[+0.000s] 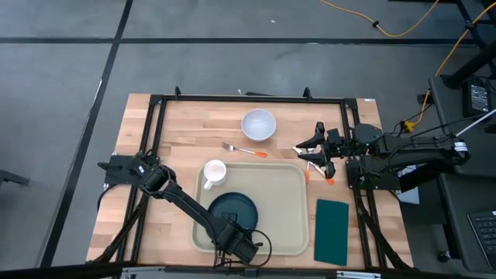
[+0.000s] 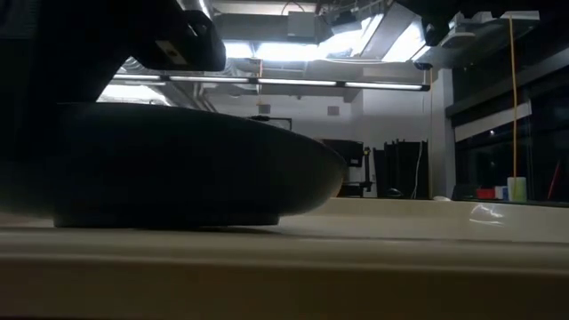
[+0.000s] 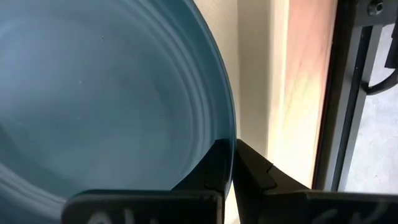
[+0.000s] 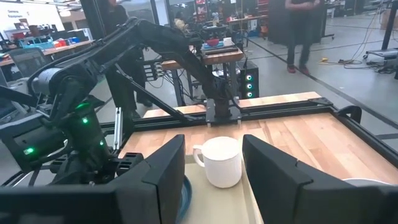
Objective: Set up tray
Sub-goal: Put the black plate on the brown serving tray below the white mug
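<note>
The beige tray (image 1: 283, 209) lies on the wooden table. A dark teal plate (image 1: 231, 208) and a white mug (image 1: 214, 172) sit on the tray; in the low view the plate's foot (image 2: 169, 216) rests on the tray floor (image 2: 418, 222). My left gripper (image 1: 235, 237) is at the plate's near edge, shut on its rim. My right gripper (image 1: 304, 152) is open and empty above the table, right of the tray's far right corner. In the right wrist view (image 4: 214, 180) the mug (image 4: 221, 160) shows between its fingers, farther off. My left gripper pinches the plate's rim (image 3: 229, 134) at the plate's near edge. One finger (image 3: 208, 171) lies over the plate's inner face and the other (image 3: 258, 174) outside the rim. The fingers come down from above. The plate's foot sits on the tray.
A white bowl (image 1: 258, 124) and an orange-handled fork (image 1: 244, 149) lie beyond the tray. More orange-handled cutlery (image 1: 319, 172) lies under my right gripper. A dark green napkin (image 1: 332, 230) lies right of the tray. A black frame (image 1: 248, 98) runs around the table. A person (image 4: 301, 28) stands in the room.
</note>
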Motion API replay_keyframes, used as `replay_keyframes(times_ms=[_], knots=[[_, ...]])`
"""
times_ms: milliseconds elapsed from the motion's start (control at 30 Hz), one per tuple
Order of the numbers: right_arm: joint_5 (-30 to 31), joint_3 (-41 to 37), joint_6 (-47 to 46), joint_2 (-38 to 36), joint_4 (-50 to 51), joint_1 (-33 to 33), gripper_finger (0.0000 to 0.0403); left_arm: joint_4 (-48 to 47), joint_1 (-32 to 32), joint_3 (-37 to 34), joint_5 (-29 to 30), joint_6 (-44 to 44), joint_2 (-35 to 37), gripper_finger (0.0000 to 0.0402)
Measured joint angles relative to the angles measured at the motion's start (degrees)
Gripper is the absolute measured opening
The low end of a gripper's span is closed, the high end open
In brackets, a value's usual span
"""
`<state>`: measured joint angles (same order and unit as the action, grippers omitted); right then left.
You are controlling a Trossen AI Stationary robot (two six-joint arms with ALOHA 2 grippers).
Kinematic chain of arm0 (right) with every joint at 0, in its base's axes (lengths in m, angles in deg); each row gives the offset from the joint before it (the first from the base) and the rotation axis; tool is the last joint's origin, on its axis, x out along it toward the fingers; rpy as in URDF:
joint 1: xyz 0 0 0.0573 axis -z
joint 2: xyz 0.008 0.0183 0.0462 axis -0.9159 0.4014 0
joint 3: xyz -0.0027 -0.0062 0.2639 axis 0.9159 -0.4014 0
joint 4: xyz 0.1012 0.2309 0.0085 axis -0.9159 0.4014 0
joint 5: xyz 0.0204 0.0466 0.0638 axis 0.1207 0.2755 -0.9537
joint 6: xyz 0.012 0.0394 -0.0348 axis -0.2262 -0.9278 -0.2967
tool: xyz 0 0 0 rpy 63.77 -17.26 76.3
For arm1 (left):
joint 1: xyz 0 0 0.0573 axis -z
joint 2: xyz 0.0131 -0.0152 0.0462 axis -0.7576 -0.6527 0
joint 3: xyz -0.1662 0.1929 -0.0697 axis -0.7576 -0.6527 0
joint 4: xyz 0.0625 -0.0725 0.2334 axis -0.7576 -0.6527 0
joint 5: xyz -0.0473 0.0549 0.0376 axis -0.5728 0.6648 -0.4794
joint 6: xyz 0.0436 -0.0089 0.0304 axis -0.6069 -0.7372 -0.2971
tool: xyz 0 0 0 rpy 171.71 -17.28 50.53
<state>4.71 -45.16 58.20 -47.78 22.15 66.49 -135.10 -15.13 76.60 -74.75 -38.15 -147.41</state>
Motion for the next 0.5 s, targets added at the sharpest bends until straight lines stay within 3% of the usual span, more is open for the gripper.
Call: replay_keyframes(times_ms=[500], knots=[[0.0,0.0,0.0,0.0,0.0,0.0,0.0169,0.8,1.1,0.0,-0.1,0.8,-1.2,0.0002]])
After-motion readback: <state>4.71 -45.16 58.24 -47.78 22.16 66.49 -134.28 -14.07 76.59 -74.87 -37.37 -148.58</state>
